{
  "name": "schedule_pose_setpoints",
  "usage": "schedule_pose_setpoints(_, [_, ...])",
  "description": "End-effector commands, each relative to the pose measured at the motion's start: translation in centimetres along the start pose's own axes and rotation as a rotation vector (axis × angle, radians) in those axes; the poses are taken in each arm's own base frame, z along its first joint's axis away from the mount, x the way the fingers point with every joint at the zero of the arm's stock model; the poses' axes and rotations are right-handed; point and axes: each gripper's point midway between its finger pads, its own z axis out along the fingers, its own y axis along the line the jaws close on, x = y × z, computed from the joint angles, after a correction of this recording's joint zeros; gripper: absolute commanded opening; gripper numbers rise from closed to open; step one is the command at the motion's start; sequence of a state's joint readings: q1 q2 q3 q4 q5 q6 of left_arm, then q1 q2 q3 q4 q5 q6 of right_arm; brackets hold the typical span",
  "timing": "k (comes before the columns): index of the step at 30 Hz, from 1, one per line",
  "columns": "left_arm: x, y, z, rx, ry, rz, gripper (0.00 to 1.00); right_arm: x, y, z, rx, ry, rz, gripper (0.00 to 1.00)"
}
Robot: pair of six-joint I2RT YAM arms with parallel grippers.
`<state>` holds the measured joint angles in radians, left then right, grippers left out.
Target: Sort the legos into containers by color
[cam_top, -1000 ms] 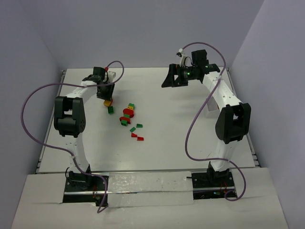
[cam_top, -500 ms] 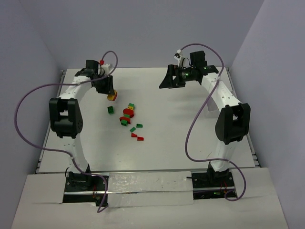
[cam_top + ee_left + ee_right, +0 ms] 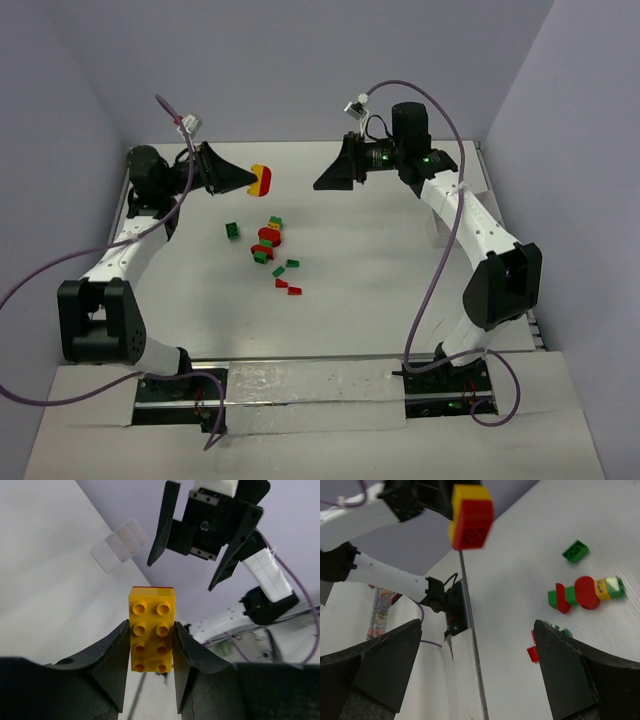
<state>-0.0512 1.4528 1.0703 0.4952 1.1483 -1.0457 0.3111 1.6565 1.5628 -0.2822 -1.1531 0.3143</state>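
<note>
While the left gripper (image 3: pixel 150 626) pinches the yellow-and-red brick stack (image 3: pixel 151 615) by its long sides, high above the table (image 3: pixel 400 300), the right gripper (image 3: pixel 180 576) faces it with jaws wide. Light, rigid and slick, the stack probably wants a square grip on the red brick (image 3: pixel 472 527)'s flat walls. Other legos (image 3: pixel 275 255) lie below, and the white three-compartment tray (image 3: pixel 107 557) sits beyond.

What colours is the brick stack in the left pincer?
The stack is yellow and red; clearest in the right wrist view.
</note>
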Motion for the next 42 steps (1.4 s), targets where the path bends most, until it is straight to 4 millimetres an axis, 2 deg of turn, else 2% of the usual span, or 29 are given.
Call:
schedule_pose_setpoints(1, [1.0,-5.2,-1.0,0.23,0.011,-0.031,0.0,-1.9,6.0,0.7,-0.164,-0.039,-0.145,0.99])
schedule_pose_setpoints(4, [1.6,-5.7,-1.0,0.256,0.015,-0.049,0.0,-2.1,6.9,1.5,-0.184,-0.036,-0.119,0.98])
schedule_pose_setpoints(11, [2.9,-7.5,0.0,0.26,0.041,0.059,0.0,-1.1,5.0,4.0,-0.174,0.006,0.034,0.94])
schedule_pose_setpoints(15, [3.7,-7.3,0.9,0.206,0.066,0.074,0.0,-1.5,5.8,4.3,-0.221,-0.007,0.041,0.93])
schedule_pose_setpoints(19, [4.2,-7.9,1.6,0.187,0.076,0.159,0.0,-1.5,6.6,4.7,-0.236,-0.004,0.029,0.89])
schedule_pose_setpoints(25, [3.8,-7.9,1.9,0.18,0.045,0.135,0.0,-0.5,8.9,4.9,-0.305,0.014,-0.015,0.86])
schedule_pose_setpoints(32, [3.3,-8.5,2.0,0.205,0.021,0.121,0.0,0.5,9.5,5.2,-0.323,0.035,-0.029,0.85])
schedule_pose_setpoints(35, [3.1,-8.5,2.1,0.209,0.009,0.11,0.0,0.6,9.5,5.3,-0.323,0.034,-0.031,0.8])
schedule_pose_setpoints(36, [3.1,-8.4,2.1,0.208,0.005,0.101,0.0,0.5,9.5,5.4,-0.322,0.031,-0.031,0.73])
schedule_pose_setpoints(37, [3.0,-8.5,2.1,0.21,0.004,0.104,0.0,0.5,9.5,5.4,-0.321,0.031,-0.029,0.72])
schedule_pose_setpoints(39, [3.0,-8.4,2.1,0.208,-0.002,0.099,0.0,0.4,9.3,5.5,-0.309,0.023,-0.029,0.58])
schedule_pose_setpoints(42, [3.0,-8.2,2.1,0.201,-0.003,0.098,0.0,0.3,8.9,5.5,-0.283,0.014,-0.024,0.44])
